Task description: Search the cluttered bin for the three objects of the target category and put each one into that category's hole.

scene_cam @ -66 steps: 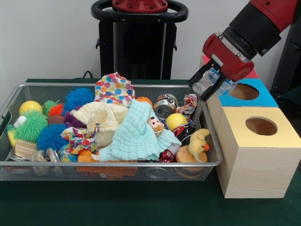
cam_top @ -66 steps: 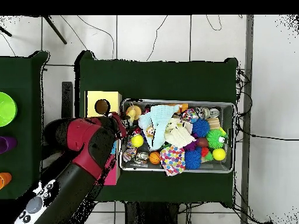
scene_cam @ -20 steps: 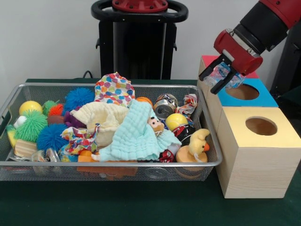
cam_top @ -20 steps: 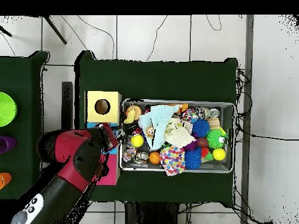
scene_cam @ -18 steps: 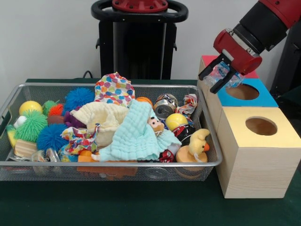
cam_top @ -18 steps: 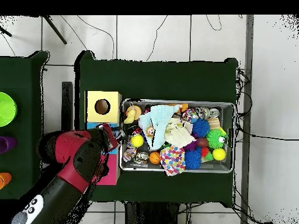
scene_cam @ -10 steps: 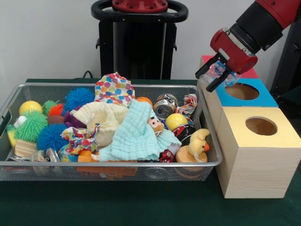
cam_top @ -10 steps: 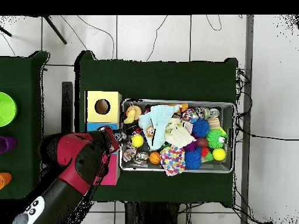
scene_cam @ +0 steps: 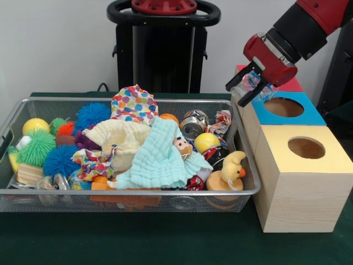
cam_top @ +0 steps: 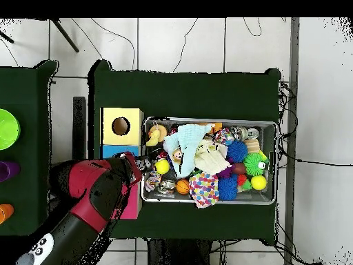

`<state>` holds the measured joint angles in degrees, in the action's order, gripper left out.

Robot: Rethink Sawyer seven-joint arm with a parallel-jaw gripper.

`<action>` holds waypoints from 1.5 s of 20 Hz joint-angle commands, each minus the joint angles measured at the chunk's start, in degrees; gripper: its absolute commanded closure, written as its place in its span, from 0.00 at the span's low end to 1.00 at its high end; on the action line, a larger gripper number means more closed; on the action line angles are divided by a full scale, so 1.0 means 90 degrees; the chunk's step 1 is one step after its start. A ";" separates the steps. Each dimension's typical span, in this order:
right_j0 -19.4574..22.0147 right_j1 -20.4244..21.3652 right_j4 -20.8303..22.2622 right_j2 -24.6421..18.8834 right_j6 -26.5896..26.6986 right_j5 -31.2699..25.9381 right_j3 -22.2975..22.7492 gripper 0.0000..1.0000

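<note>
The gripper is closed on a crumpled clear plastic wrapper, held in the air at the 9 o'clock edge of the blue box, over the gap between that box and the bin; in the overhead view the wrapper is hidden under the arm. If it were released here, the wrapper would likely be lost down that gap or back into the bin, since the blue hole lies at 3 o'clock of the gripper, not beneath it. The thin, springy plastic could also slip or catch on the hole's rim. A pink box stands behind at 12 o'clock and a yellow box in front at 6 o'clock, so a drift either way could put it in the wrong hole. In the bin, cans, cloths, balls and a duck are heaped; nothing is seen blocking the hole itself
</note>
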<state>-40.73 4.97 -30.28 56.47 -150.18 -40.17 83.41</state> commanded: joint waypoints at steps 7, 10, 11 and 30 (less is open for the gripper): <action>-0.0099 -0.0506 -0.0347 -0.0468 -0.2180 0.0329 0.0235 1.00; -0.0112 -0.0530 -0.0349 -0.0458 -0.2236 0.0292 0.0208 1.00; -0.0126 -0.0556 -0.0348 -0.0450 -0.2272 0.0277 0.0185 1.00; -0.0196 -0.0708 -0.0285 -0.0452 -0.2639 0.0051 -0.0040 1.00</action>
<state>-42.44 1.95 -30.47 56.50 -156.81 -40.16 83.47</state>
